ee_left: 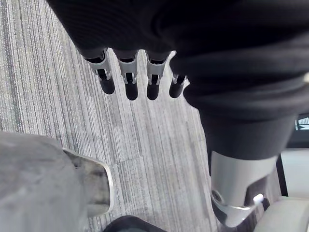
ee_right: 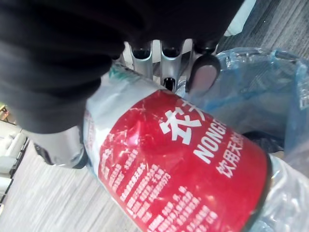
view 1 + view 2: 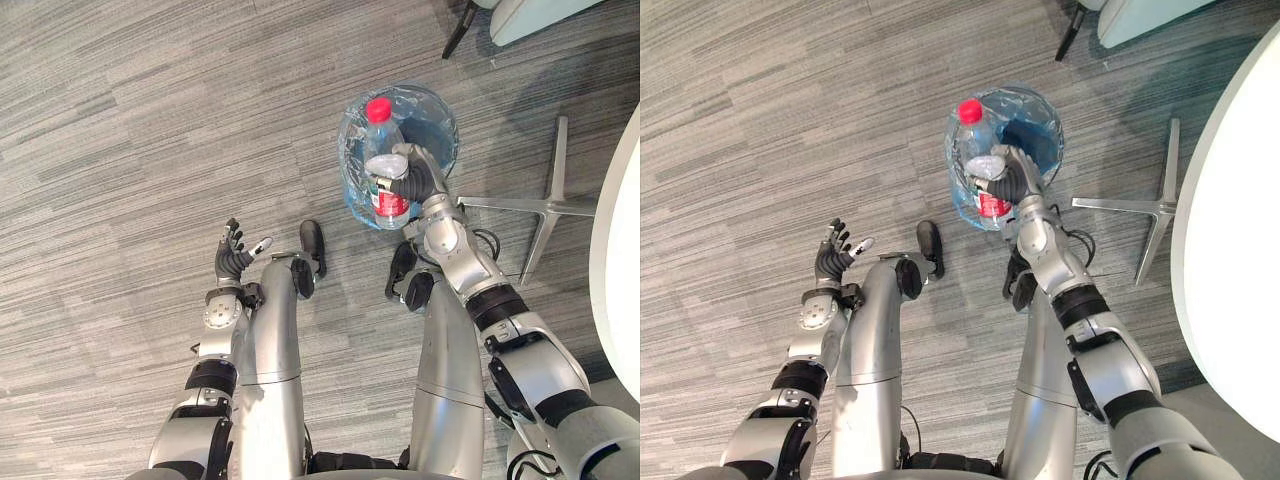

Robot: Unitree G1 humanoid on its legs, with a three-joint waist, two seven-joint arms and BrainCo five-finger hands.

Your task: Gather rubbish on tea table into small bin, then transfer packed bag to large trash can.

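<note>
The right hand (image 3: 408, 178) has its fingers curled round a red-labelled plastic bottle (image 3: 381, 142), cap end pointing away from the robot, over the mouth of the blue-lined small bin (image 3: 440, 108) on the floor. The left hand (image 3: 236, 258) hovers well apart, fingers straight, empty.

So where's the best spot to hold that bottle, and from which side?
Around its middle, at the red label, coming from the side: the bottle is round and even there and narrows toward the red cap. The right hand holds it so, fingers curled round the label, above the blue-lined bin.
</note>
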